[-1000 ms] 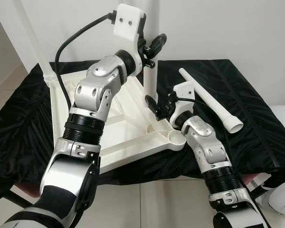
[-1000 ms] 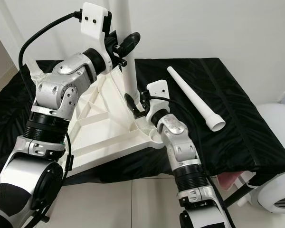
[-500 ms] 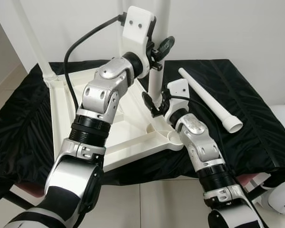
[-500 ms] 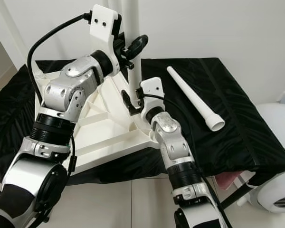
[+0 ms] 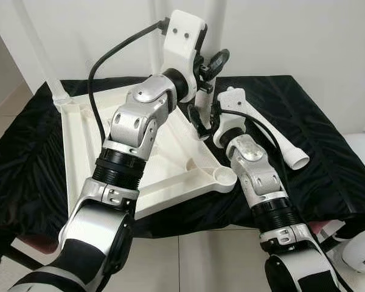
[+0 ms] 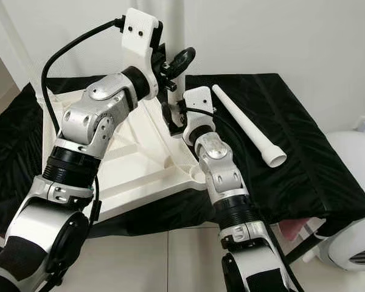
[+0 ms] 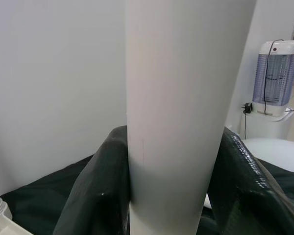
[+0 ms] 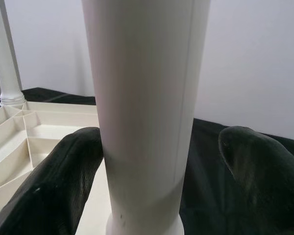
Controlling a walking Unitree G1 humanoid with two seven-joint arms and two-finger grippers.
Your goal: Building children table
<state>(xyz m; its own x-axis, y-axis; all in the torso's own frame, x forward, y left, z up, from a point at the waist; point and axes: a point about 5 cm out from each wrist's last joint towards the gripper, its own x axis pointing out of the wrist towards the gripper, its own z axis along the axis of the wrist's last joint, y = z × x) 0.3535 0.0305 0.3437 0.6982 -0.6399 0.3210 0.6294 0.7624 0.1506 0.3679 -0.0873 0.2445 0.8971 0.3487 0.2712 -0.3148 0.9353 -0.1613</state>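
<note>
Clamped on both sides by the black fingers (image 7: 95, 196) of the left gripper (image 5: 208, 66), the upright white leg (image 7: 176, 112) is held high on its shaft, while the right gripper (image 5: 202, 118) brackets the same leg near its base with its fingers spread, one pad touching and the other apart. Compared with a second ago, both grippers are seen shifted only slightly, and the leg is still upright. Smooth, tapered, matte plastic tubes are what the legs look like, the ribbed tabletop rests on glossy black cloth (image 5: 328, 158), and one loose leg (image 5: 274, 134) lies beside it.
</note>
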